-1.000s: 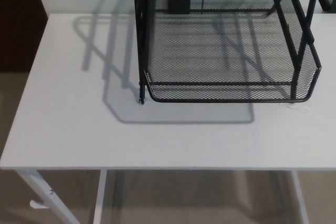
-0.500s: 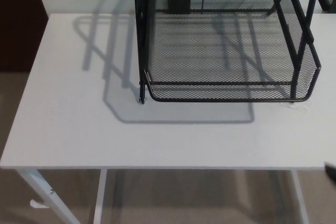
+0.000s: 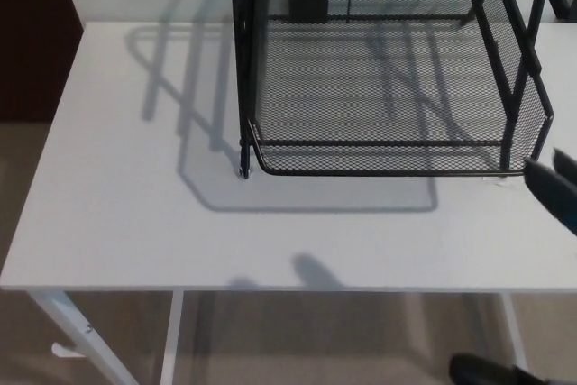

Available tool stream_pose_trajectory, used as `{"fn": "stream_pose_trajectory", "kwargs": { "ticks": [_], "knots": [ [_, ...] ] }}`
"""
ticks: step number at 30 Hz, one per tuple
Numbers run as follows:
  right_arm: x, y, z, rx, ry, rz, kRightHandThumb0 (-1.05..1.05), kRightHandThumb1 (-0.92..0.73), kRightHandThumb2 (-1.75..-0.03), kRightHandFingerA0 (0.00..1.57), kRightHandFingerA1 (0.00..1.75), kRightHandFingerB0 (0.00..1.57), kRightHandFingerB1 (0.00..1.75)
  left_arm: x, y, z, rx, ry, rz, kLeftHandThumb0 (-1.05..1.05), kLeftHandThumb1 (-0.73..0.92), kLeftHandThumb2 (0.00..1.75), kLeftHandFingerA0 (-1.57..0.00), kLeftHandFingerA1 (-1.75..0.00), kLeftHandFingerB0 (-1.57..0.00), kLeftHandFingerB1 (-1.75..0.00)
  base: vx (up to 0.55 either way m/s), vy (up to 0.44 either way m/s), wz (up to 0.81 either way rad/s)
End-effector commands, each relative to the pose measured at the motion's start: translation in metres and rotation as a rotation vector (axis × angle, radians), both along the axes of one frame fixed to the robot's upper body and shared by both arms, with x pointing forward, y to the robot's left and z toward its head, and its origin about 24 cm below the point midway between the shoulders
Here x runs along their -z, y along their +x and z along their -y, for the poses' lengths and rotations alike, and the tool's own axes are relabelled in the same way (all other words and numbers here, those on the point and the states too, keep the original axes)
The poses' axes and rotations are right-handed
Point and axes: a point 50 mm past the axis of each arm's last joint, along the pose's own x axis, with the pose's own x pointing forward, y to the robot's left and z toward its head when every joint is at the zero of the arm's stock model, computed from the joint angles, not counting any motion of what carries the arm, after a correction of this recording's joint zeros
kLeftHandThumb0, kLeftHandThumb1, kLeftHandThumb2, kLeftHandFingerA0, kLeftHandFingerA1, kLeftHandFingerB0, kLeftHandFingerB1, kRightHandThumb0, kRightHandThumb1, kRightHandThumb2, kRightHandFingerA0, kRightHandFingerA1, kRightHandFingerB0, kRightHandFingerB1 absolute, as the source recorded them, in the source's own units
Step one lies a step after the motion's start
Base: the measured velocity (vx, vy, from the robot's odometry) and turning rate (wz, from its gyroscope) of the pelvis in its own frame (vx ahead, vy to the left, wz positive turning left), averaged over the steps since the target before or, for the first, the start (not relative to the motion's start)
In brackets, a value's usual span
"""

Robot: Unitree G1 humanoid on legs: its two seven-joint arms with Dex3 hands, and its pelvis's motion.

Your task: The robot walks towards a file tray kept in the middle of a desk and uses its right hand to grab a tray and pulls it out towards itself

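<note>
A black wire-mesh file tray (image 3: 388, 105) stands on the white desk (image 3: 117, 214), held in a black upright frame (image 3: 243, 60). Its lowest tray juts toward me, its front rim (image 3: 379, 170) curving up at the right corner. My right hand (image 3: 554, 188) comes in at the picture's right edge, just in front of and beside that right front corner. Two black fingers (image 3: 544, 182) show, spread apart, with nothing between them and not touching the mesh. My left hand does not show.
The desk's front edge (image 3: 270, 289) runs across the lower picture, with white legs (image 3: 63, 322) and beige floor below. A dark robot part (image 3: 487, 371) pokes in at the bottom right. A dark door or panel (image 3: 32, 42) stands at far left.
My right hand has risen from the lower right edge to the tray's right front corner. A shadow of it now falls on the desk's front edge. The tray has not moved.
</note>
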Motion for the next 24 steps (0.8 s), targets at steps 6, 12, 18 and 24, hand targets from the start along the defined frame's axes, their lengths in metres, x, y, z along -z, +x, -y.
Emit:
{"fn": "stream_pose_trajectory", "kwargs": {
  "ticks": [6, 12, 18, 24],
  "knots": [
    [0.015, 0.115, -0.067, 0.270, -0.772, 0.129, -0.70, -0.30, -0.67, 0.00, 0.20, 0.05, 0.38, -0.014, -0.004, -0.017, 0.113, 0.090, -0.026, -0.46, 0.66, 0.59, -0.46, -0.41, -0.35, -0.37, 0.00, 0.000, 0.00],
    [0.022, 0.140, -0.076, 0.320, -0.824, 0.092, -0.73, -0.30, -0.68, 0.00, 0.21, 0.07, 0.40, -0.014, 0.000, -0.018, 0.128, 0.094, -0.022, -0.45, 0.66, 0.60, -0.47, -0.42, -0.34, -0.37, 0.00, 0.000, 0.00],
    [0.034, 0.161, -0.080, 0.348, -0.857, 0.052, -0.67, -0.24, -0.61, 0.02, 0.29, 0.11, 0.36, -0.016, 0.000, -0.017, 0.153, 0.096, -0.024, -0.46, 0.66, 0.59, -0.45, -0.41, -0.33, -0.37, 0.00, 0.000, 0.00],
    [0.045, 0.177, -0.081, 0.351, -0.865, -0.011, -0.63, -0.35, -0.52, 0.05, 0.40, 0.20, 0.30, -0.015, 0.001, -0.016, 0.175, 0.104, -0.029, -0.45, 0.67, 0.59, -0.45, -0.41, -0.33, -0.36, 0.00, 0.000, 0.00]
  ]
}}
